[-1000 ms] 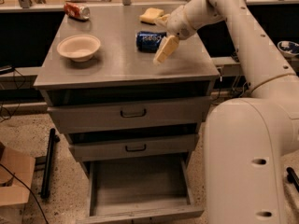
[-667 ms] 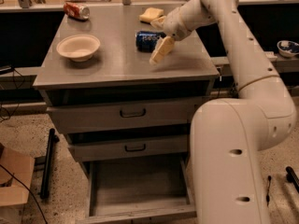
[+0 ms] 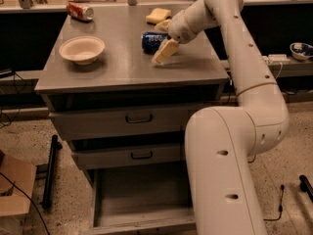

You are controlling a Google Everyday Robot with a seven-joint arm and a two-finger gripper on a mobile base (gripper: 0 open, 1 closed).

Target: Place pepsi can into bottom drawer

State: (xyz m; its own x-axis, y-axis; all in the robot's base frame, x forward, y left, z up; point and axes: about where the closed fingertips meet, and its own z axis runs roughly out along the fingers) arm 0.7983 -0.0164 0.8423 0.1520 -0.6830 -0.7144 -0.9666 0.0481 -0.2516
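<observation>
The pepsi can [image 3: 152,41] lies on its side on the grey cabinet top [image 3: 122,65], right of middle. My gripper [image 3: 160,42] reaches in from the right and is open, with one finger in front of the can and the other behind it, so the can sits between them at the tips. The bottom drawer [image 3: 142,192] is pulled out at floor level and its grey tray is bare. The two upper drawers with black handles are pushed in.
A white bowl [image 3: 81,49] sits at the left of the top. A red can [image 3: 79,11] lies at the back left. A yellow sponge [image 3: 158,15] lies behind the pepsi can. My own arm and body [image 3: 230,170] fill the right. A cardboard box [image 3: 14,190] and a black bar [image 3: 50,170] lie on the floor at left.
My gripper has moved a little to the left, closing in around the pepsi can. The can has not moved.
</observation>
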